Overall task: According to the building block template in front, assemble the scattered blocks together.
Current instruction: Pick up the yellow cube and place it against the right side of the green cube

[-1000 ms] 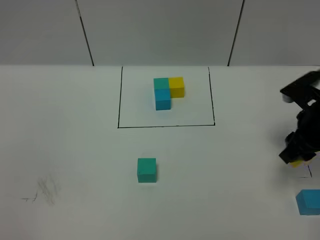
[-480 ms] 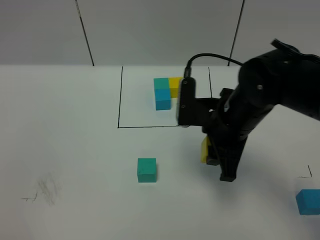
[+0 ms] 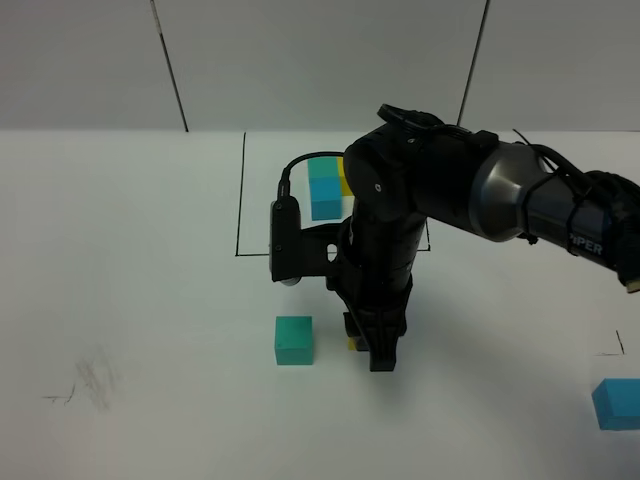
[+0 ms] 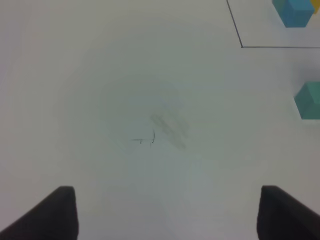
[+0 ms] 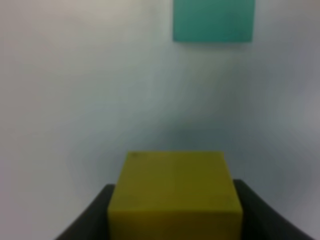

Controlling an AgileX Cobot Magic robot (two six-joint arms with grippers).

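While the right gripper (image 3: pixel 372 352) clamps the plain yellow matte cube (image 5: pixel 175 195) just beside the teal-green matte cube (image 3: pixel 293 340), perhaps touching the white bench (image 3: pixel 120 300) short of its front edge, the left gripper (image 4: pixel 167 215) gapes empty.

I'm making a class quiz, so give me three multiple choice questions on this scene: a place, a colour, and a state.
1. Where is the loose blue block?
A) inside the black frame
B) at the far right, well apart from the loose green block
C) on the green block
2. What colour is the block in the right tool?
A) yellow
B) blue
C) green
3. How is the left tool?
A) shut on a block
B) shut on nothing
C) open, holding nothing
Answers: 1 B, it sits alone at the right edge; 2 A, the yellow block fills the gap between its fingers; 3 C, its fingers stand wide apart with nothing between.
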